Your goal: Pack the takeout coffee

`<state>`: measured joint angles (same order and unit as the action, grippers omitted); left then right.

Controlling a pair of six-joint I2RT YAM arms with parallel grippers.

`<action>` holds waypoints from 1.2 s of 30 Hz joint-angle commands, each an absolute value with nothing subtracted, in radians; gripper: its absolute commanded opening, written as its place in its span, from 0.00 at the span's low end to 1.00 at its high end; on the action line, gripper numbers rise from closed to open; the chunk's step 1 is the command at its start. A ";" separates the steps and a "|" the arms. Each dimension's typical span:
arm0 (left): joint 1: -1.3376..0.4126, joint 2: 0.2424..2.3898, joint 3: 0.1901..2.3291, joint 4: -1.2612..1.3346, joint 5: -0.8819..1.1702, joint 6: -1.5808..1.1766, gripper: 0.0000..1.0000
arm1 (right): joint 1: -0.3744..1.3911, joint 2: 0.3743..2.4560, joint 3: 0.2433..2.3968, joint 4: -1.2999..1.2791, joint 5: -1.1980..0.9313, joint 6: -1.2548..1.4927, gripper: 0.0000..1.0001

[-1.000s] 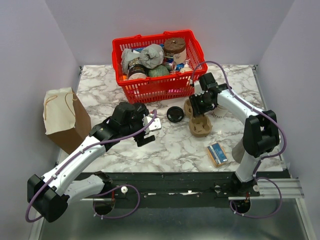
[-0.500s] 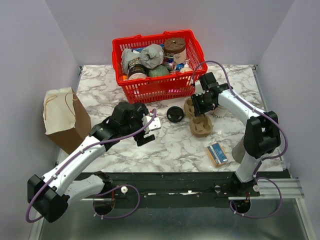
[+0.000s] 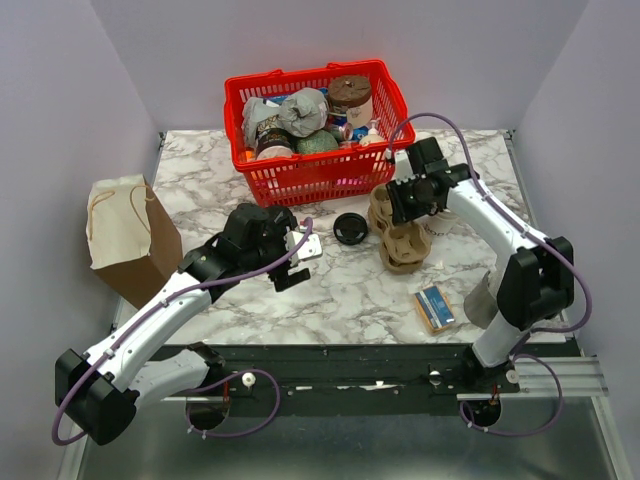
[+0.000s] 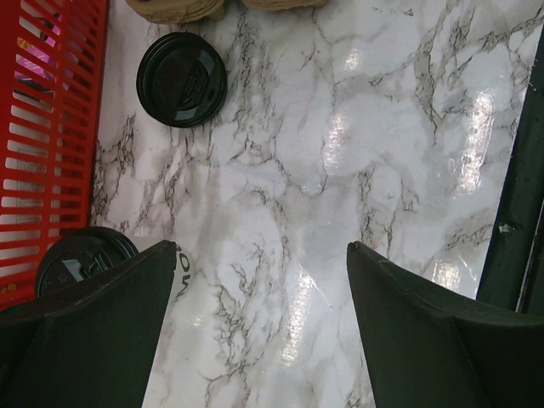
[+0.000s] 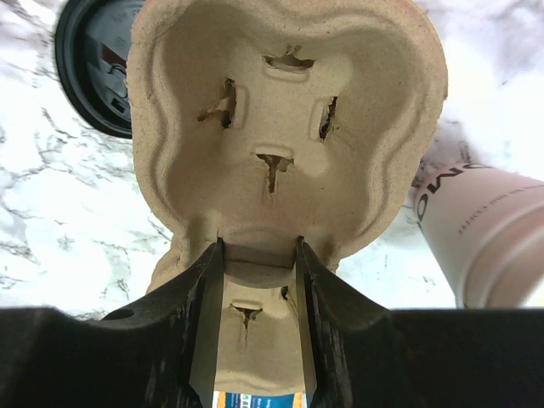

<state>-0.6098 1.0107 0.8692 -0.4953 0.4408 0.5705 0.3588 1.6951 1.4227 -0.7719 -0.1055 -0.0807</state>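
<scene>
While the right jaws pinch the narrow middle of a brown pulp cup carrier (image 5: 280,110) at the marble bench (image 3: 340,290), the left jaws stand wide apart with only bare bench between them. The takeout coffee (image 4: 81,259), a white paper cup with a black dome lid and dark print on its side, sits well below one finger (image 4: 85,340) of the left jaws. It is partly hidden by that finger and close to the wall of the red basket (image 4: 42,127). Whether cup and finger touch cannot be told.

A loose black lid (image 4: 181,79) lies flat on the bench, between the left jaws and the carrier. Seen from above, the carrier is just in front of the basket, which is heaped with wrapped goods at the far edge of the bench. A cream paper cup (image 5: 484,229) with dark lettering stands just beside the carrier, on the side away from the lid. A small blue-and-tan box (image 3: 435,307) rests near the front edge by the right arm's base. A brown paper bag (image 3: 125,235) stands at the bench's left edge, well apart from everything else.
</scene>
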 commanded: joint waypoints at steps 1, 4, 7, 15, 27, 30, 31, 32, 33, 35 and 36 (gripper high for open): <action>-0.606 1.008 0.864 -0.474 0.446 0.563 0.89 | 0.356 1.618 1.451 -0.799 -0.130 -0.135 0.28; -0.606 1.017 0.865 -0.472 0.446 0.566 0.90 | 0.356 1.601 1.422 -0.784 -0.129 -0.156 0.28; -0.606 1.026 0.868 -0.465 0.457 0.565 0.90 | 0.354 1.624 1.402 -0.790 -0.201 -0.160 0.28; -0.607 1.110 0.893 -0.085 0.440 0.006 0.90 | 0.356 1.658 1.437 -0.807 -0.288 -0.156 0.29; -0.609 1.469 0.983 0.302 0.334 -0.551 0.88 | 0.353 1.643 1.425 -0.824 -0.305 -0.169 0.29; -0.617 1.520 1.003 0.331 0.336 -0.595 0.88 | 0.351 1.632 1.419 -0.821 -0.311 -0.160 0.29; -0.620 1.540 1.014 0.333 0.333 -0.601 0.88 | 0.350 1.632 1.420 -0.819 -0.314 -0.155 0.29; -0.626 1.551 1.015 0.345 0.339 -0.607 0.88 | 0.345 1.632 1.419 -0.819 -0.319 -0.144 0.29; -0.629 1.558 1.019 0.350 0.339 -0.617 0.88 | 0.344 1.635 1.420 -0.819 -0.321 -0.138 0.29; -0.634 1.581 1.025 0.351 0.330 -0.623 0.88 | 0.338 1.637 1.427 -0.818 -0.331 -0.126 0.29; -0.637 1.586 1.026 0.351 0.327 -0.627 0.88 | 0.336 1.637 1.430 -0.818 -0.334 -0.123 0.29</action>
